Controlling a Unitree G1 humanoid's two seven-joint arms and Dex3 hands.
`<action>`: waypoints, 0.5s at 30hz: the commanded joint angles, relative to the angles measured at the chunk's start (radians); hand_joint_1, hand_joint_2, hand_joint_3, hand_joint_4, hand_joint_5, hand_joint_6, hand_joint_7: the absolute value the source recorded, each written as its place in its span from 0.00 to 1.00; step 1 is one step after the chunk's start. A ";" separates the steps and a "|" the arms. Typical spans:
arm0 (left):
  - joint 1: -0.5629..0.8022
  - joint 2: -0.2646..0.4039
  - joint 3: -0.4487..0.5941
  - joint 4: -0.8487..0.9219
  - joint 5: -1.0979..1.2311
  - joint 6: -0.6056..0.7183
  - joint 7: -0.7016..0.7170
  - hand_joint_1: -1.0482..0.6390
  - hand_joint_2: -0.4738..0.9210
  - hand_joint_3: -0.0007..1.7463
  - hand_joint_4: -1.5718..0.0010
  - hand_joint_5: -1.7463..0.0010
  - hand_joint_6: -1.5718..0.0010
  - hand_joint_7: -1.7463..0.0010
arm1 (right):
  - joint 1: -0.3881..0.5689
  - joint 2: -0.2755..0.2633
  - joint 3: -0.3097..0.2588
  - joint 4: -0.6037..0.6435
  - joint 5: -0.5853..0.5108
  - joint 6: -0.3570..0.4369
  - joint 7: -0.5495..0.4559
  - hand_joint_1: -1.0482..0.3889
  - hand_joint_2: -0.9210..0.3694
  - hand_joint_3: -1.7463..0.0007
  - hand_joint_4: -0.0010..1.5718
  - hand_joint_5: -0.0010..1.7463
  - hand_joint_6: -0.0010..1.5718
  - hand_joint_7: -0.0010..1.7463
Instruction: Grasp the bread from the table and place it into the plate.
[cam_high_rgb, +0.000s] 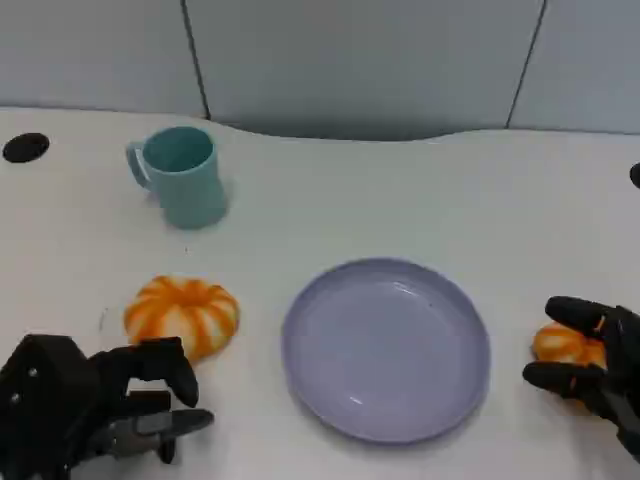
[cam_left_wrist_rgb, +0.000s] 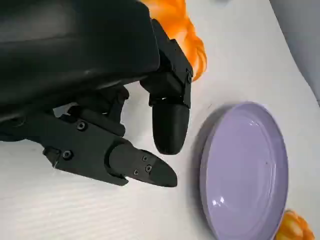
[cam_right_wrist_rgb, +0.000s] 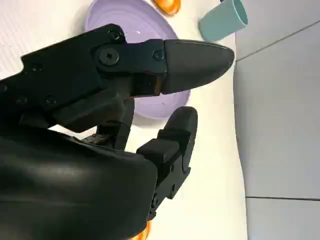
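At the far left of the head view the left hand (cam_high_rgb: 95, 405) sits low over the white surface (cam_high_rgb: 400, 190), its fingers (cam_high_rgb: 170, 365) nearly closed and holding nothing. Just beyond those fingers lies a round orange-and-white bread (cam_high_rgb: 182, 314), near the hand but not touched by it; the left wrist view shows the same bread (cam_left_wrist_rgb: 187, 37) past the fingers (cam_left_wrist_rgb: 170, 127). Farther back on the surface stands a teal mug (cam_high_rgb: 180, 176), upright, with its handle turned to the left. In the middle lies the lilac plate (cam_high_rgb: 386, 347), bare inside, with the bread well to its left. In the left wrist view the plate (cam_left_wrist_rgb: 245, 170) sits beside the fingertips without touching them. To the right of the plate, near the edge of the picture, is a second, smaller orange bread (cam_high_rgb: 565, 344). The right hand (cam_high_rgb: 600, 365) has its fingers (cam_high_rgb: 575, 311) half open above the surface near this piece; they do not grip it.
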 joint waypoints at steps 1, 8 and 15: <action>0.014 0.008 0.002 0.003 0.009 0.005 0.010 0.36 0.98 0.02 0.49 0.00 0.62 0.00 | 0.003 -0.015 -0.004 -0.011 -0.006 -0.007 0.001 0.52 0.00 0.74 0.32 0.58 0.32 0.38; 0.012 0.007 0.005 -0.002 0.002 0.022 0.005 0.37 0.98 0.02 0.50 0.00 0.63 0.00 | 0.006 -0.014 -0.003 -0.015 -0.006 -0.004 -0.003 0.51 0.00 0.75 0.31 0.58 0.31 0.37; 0.032 0.011 0.021 -0.058 -0.006 0.048 0.018 0.39 0.98 0.02 0.53 0.00 0.65 0.00 | 0.007 -0.005 -0.001 -0.015 -0.004 -0.004 -0.010 0.51 0.00 0.75 0.31 0.57 0.32 0.38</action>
